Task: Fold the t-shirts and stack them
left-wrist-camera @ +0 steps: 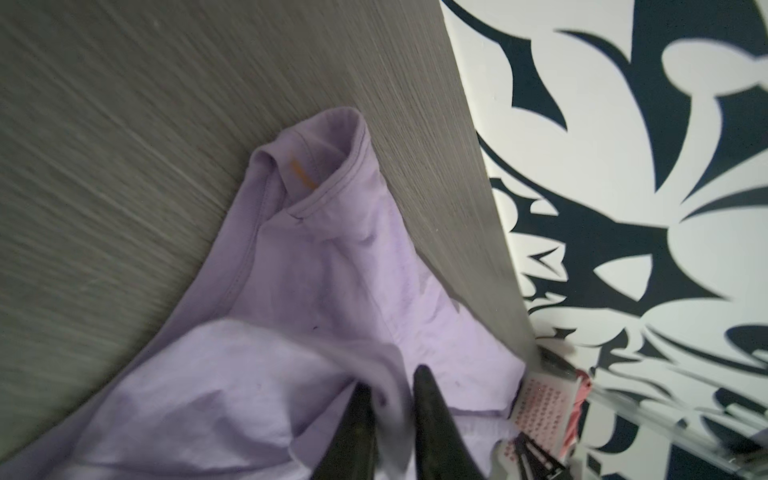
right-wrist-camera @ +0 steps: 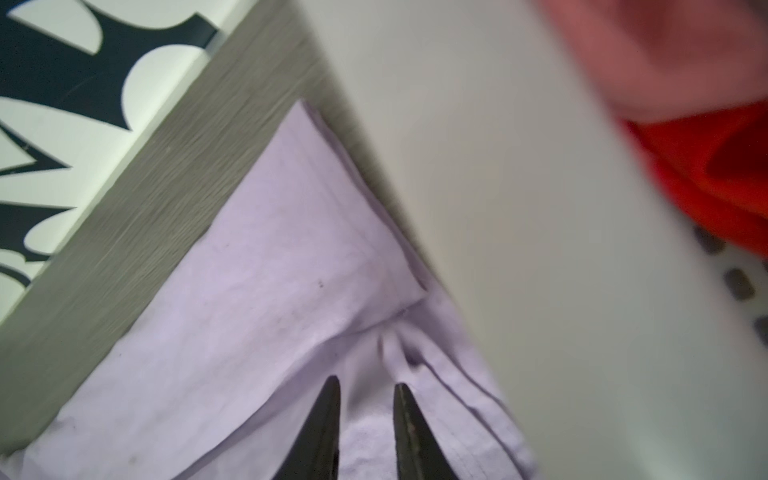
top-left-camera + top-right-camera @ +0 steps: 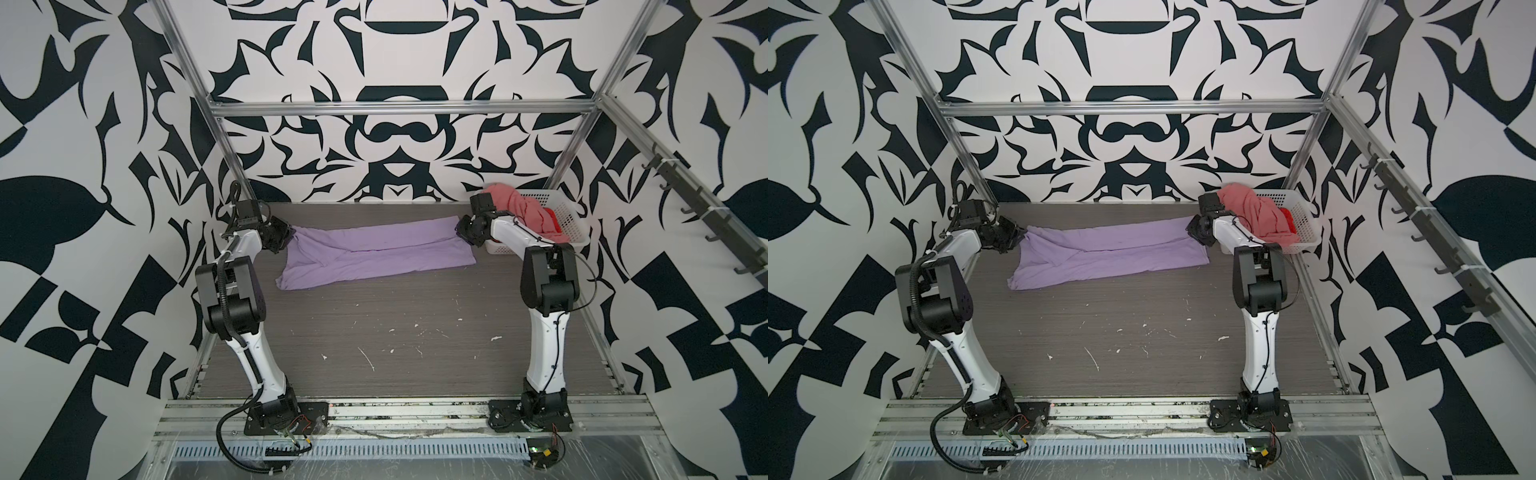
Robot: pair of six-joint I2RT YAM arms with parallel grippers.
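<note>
Lavender t-shirt [image 3: 374,253]: we find it on the table [image 3: 395,332], upper middle of both top views, lying as a long band.
Long axis: left to right across the frame, one end pointing at each gripper.
Left gripper [image 1: 390,376]: at the band's left end, fingers parted, with a loose fold lying between them.
Right gripper [image 2: 365,380]: at the right end, beside the basket [image 3: 569,216], fingers spread above the cloth, gripping nothing.
Other t-shirts: salmon-pink [image 3: 511,203] and red [image 3: 550,218], heaped in the basket at upper right.
Our judgement: neither arm is nearer, since each has its own end just ahead of its fingertips. The next fold likely crosses the long axis.
</note>
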